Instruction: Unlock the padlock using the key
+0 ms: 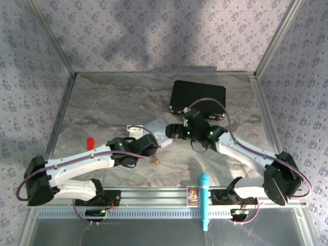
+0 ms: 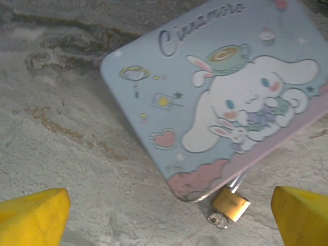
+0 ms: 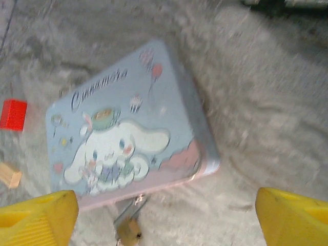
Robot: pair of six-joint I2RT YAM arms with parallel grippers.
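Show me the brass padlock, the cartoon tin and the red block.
Small brass padlock (image 2: 231, 203): left wrist view, on its body.
Pastel blue cartoon tin (image 2: 220, 97): left wrist view, mid-lid.
Small red block (image 3: 13, 114): right wrist view, top face.

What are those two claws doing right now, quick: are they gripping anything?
Left gripper: open, holding nothing.
Right gripper: open, holding nothing.
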